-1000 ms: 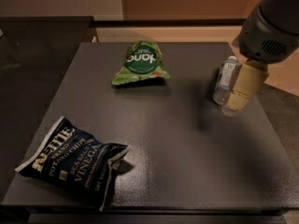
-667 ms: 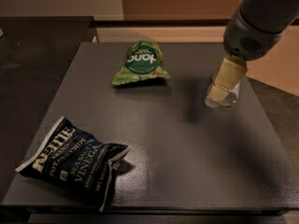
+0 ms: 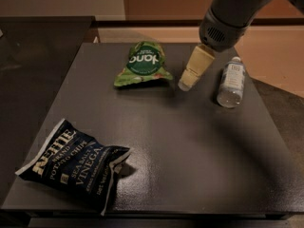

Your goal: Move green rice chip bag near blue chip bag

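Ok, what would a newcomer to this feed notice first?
First, the dark arm coming in from the top right, with its end effector hanging just right of the green bag at the far side of the table. Next, the blue bag, crumpled at the near left corner and well apart from the green one. A bottle sits at the far right.

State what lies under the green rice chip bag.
Only the dark table shows beneath the green rice chip bag; the patch it covers is hidden. The end effector hovers between it and the water bottle.
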You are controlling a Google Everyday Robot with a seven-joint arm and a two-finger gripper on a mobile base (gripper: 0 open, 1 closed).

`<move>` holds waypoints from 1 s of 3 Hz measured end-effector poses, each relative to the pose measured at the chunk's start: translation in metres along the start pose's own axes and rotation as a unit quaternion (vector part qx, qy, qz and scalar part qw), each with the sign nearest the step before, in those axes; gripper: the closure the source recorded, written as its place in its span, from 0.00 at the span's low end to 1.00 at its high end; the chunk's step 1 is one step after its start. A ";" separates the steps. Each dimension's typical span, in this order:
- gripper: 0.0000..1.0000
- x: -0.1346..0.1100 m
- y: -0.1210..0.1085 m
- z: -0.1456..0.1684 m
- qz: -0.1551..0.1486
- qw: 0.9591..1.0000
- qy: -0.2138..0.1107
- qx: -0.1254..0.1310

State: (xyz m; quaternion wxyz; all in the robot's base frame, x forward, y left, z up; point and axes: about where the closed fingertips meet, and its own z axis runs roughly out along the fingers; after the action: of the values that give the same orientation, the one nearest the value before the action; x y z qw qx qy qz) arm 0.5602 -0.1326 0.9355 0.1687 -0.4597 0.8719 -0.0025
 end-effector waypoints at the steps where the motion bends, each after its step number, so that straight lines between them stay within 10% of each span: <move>1: 0.00 -0.021 -0.012 0.018 0.053 0.999 -0.001 -0.002; 3: 0.00 -0.073 -0.021 0.054 0.145 0.989 -0.006 -0.003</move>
State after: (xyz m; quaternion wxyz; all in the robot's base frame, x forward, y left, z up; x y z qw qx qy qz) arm 0.6305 -0.0778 0.9089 0.1713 -0.3290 0.9282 0.0279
